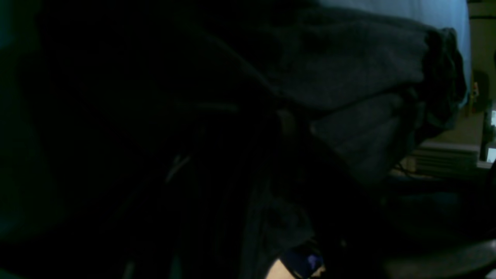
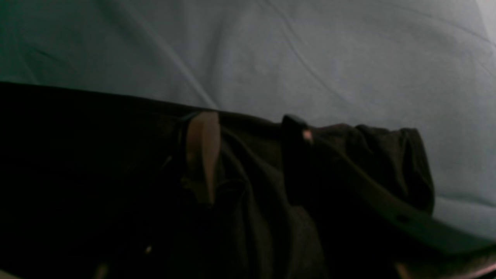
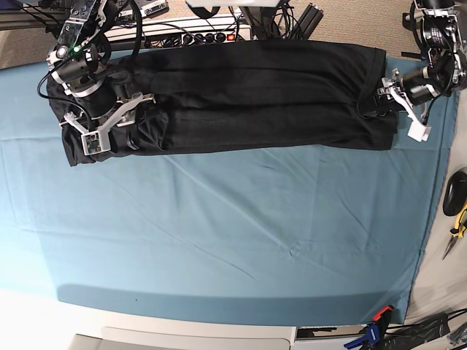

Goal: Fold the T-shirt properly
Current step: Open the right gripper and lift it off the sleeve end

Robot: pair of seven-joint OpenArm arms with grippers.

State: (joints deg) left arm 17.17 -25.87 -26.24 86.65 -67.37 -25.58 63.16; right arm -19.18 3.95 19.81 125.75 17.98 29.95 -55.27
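The black T-shirt (image 3: 248,95) lies as a long folded band across the far part of the teal cloth (image 3: 219,233), plain side up. My right gripper (image 3: 122,109) is at the band's left end. In the right wrist view its beige pad (image 2: 203,151) and black finger (image 2: 294,128) stand apart with bunched T-shirt fabric (image 2: 368,155) between them. My left gripper (image 3: 381,98) is at the band's right end, fingers buried in the gathered edge. The left wrist view is very dark and shows mostly bunched T-shirt (image 1: 348,69) close to the lens, the fingers hidden.
Cables and a power strip (image 3: 190,33) run along the far edge behind the shirt. Yellow-handled pliers (image 3: 458,219) and a dark object (image 3: 454,191) lie off the cloth at the right. A clamp (image 3: 372,332) holds the cloth's near right corner.
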